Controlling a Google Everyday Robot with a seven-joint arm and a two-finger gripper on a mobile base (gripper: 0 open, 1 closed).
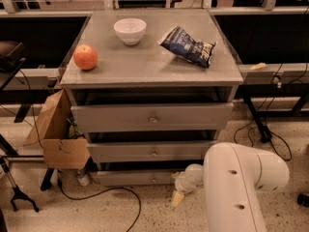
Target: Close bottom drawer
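The bottom drawer [135,178] is the lowest, slimmest grey front of the cabinet, with a small round knob [153,179] at its centre. Its front stands only slightly out from the cabinet. My white arm [236,187] fills the lower right. My gripper [179,191] hangs at the arm's end, just below and right of the drawer front, close to the floor. A pale tan tip points down from it. The gripper sits right by the drawer's right end; I cannot tell whether it touches.
Above are the middle drawer [154,151] and top drawer [152,117]. On the cabinet top lie an orange fruit [85,57], a white bowl [130,30] and a dark chip bag [188,46]. A cardboard box [55,134] stands at the left. A black cable [111,192] runs on the floor.
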